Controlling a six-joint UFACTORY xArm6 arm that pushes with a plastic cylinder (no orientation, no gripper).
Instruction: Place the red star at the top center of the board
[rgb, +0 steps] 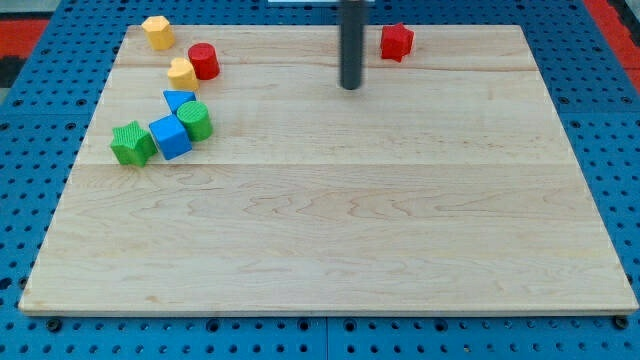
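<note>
Near the view's top edge of the wooden surface (330, 230), a little right of centre, the red star (397, 41) sits alone. My moving tip (350, 87) is just to its left and slightly lower, apart from it, not touching. The arm carries no pincer, only the straight dark rod, so nothing is being pinched. At the view's upper left lie 7 other blocks: a yellow hexagon (157, 31) in the corner, a red cylinder (204, 61) touching a yellow block (182, 73) of unclear shape, then a tight cluster of a blue triangle (178, 99), a green cylinder (195, 119), a blue cube (170, 136) and a green star (131, 143).
</note>
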